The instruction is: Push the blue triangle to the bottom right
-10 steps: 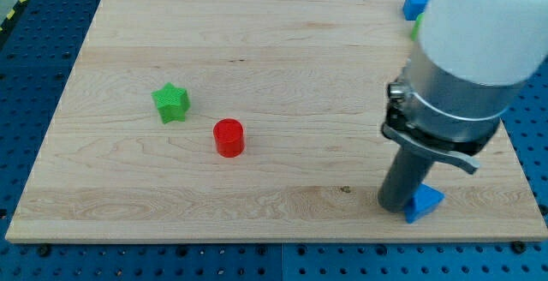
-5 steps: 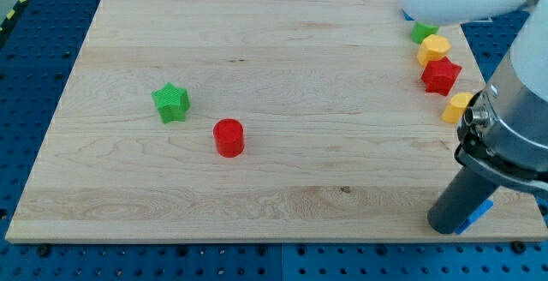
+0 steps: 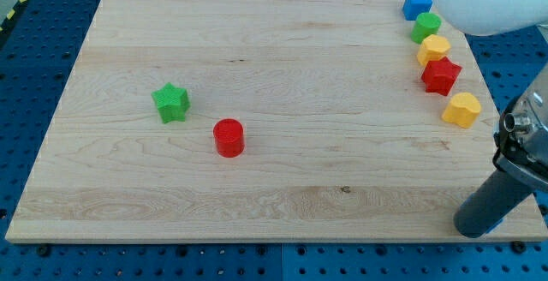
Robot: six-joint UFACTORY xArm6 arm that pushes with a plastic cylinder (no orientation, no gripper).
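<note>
My tip [image 3: 473, 230] rests on the wooden board [image 3: 282, 50] at its bottom right corner. The dark rod hides nearly all of the blue triangle; only a thin blue sliver [image 3: 500, 221] shows against the rod's right side, touching it, close to the board's right edge.
A green star [image 3: 171, 103] and a red cylinder [image 3: 229, 137] lie left of centre. Along the right edge, from the top down, sit a blue block [image 3: 417, 4], a green block [image 3: 426, 26], a yellow block [image 3: 433, 49], a red star [image 3: 441, 75] and a yellow heart [image 3: 462, 109].
My tip has slid to the view's right along the bottom edge, pushing the blue triangle with it into the bottom right corner. The arm no longer covers the blocks at the right edge.
</note>
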